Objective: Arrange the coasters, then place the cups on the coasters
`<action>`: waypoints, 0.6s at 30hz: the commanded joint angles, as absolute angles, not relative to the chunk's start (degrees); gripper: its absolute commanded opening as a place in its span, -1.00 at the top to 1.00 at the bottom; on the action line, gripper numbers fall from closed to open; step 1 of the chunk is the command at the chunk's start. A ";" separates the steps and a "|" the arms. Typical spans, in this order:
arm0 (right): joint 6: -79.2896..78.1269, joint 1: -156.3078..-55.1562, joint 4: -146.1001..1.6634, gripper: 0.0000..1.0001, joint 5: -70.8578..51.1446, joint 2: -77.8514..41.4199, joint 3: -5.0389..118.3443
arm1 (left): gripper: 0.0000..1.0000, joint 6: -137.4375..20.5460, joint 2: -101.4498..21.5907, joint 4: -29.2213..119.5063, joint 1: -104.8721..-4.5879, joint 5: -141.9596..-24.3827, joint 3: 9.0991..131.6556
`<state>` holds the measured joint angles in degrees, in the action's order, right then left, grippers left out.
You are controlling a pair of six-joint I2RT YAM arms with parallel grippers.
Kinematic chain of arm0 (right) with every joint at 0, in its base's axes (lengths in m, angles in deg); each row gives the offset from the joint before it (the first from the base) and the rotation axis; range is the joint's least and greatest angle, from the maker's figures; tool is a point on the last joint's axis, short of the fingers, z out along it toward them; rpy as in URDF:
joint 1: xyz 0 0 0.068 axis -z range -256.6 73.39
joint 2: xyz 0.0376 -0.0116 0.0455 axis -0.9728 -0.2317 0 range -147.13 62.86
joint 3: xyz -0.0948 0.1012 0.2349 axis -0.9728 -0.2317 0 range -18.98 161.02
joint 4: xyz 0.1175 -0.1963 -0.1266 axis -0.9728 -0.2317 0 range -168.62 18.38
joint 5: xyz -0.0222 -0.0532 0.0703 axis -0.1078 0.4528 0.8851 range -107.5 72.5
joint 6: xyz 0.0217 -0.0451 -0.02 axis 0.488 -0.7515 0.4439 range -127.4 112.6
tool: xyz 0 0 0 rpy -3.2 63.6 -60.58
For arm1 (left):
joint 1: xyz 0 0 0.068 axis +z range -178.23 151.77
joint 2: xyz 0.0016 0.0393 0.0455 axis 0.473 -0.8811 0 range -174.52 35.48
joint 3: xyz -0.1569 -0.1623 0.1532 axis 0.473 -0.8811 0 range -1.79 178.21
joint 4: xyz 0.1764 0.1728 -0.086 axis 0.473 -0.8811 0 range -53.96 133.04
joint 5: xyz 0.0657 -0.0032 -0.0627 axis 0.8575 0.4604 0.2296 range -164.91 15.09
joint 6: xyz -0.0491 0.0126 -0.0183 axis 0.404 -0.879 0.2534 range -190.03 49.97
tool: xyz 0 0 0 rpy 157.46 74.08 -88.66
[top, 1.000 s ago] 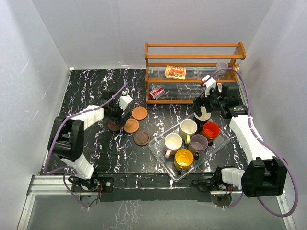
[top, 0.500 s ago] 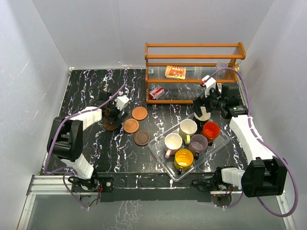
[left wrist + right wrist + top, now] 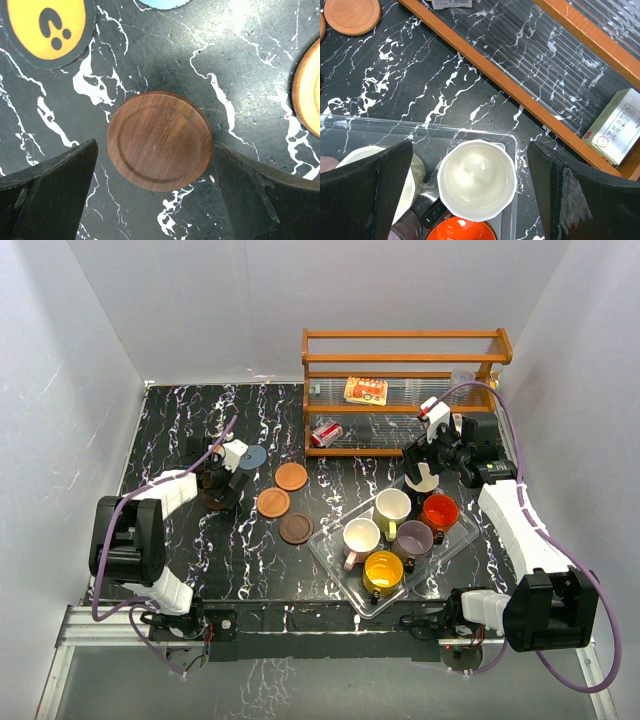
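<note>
Now the left gripper point(image 3: 155, 150) stands wide open, one finger on each side of a dark brown coaster point(image 3: 160, 141) that lies flat on the black marbled table point(image 3: 165, 55). Whether the fingers touch its edge I cannot tell. The right gripper point(image 3: 470, 147) is spread wide too and holds nothing; it hovers above the white-inside cup point(image 3: 476, 179) in a corner of the clear tray point(image 3: 395, 122). I judge that the arranging of coasters is in hand. Next, the left fingers should stay open and slide the disc left, away from the orange-brown coasters point(image 3: 291, 476).
</note>
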<state>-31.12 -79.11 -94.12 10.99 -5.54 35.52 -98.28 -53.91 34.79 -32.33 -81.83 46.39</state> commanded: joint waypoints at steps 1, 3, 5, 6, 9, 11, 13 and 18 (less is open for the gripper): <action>-31.57 -78.81 -92.72 -0.97 11.68 -4.99 36.12 | -0.97 -94.86 -48.39 31.88 -31.42 -85.20 45.32; -31.56 -78.85 -92.77 -0.97 11.68 -5.04 36.09 | -0.97 -94.40 -48.57 30.99 -30.87 -85.37 45.12; -31.57 -78.82 -92.79 -0.97 11.82 -5.06 36.11 | -0.97 -94.08 -49.44 30.28 -30.13 -85.48 45.28; -31.55 -78.80 -92.78 -0.97 11.85 -5.07 36.10 | -0.95 -93.98 -50.15 29.95 -29.68 -85.72 45.54; -31.57 -78.80 -92.86 -0.97 11.95 -4.99 36.19 | -0.91 -93.45 -51.55 29.48 -28.67 -86.61 46.37; -31.51 -78.82 -92.83 -0.97 11.95 -4.99 36.18 | -0.90 -93.24 -52.42 29.30 -28.40 -86.96 46.94; -31.55 -78.83 -92.89 -0.97 11.95 -4.92 36.21 | -0.89 -93.08 -53.64 28.80 -28.08 -87.29 47.68; -31.56 -78.81 -92.91 -0.97 11.94 -5.01 36.18 | -0.92 -92.55 -55.81 29.21 -27.20 -86.69 48.44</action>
